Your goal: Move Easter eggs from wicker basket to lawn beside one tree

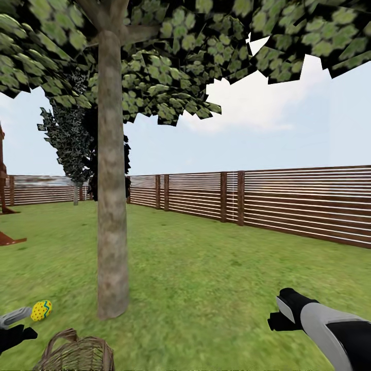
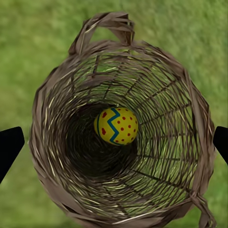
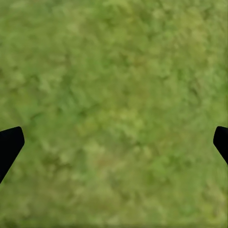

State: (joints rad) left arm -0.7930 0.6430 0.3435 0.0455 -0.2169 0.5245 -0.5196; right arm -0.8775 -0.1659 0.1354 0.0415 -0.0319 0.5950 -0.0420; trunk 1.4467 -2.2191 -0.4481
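Note:
One yellow Easter egg [image 1: 41, 310] with red dots and a blue zigzag lies on the lawn [image 1: 206, 288], a little left of the tree [image 1: 111, 206] trunk's base. The wicker basket [image 1: 77, 353] stands at the picture's lower edge, just in front of the tree. In the left wrist view, another Easter egg [image 2: 116, 126] lies at the bottom of the wicker basket [image 2: 52, 109]. My left gripper [image 2: 115, 144] hangs open above the basket's mouth, holding nothing. My right gripper [image 1: 279, 312] is open over bare grass, to the right of the tree.
A brown slatted fence [image 1: 288, 203] runs along the back and right of the garden. A dark conical tree [image 1: 72, 144] stands behind the trunk. Wooden playset parts [image 1: 6, 226] show at the left edge. Open grass lies between the tree and the fence.

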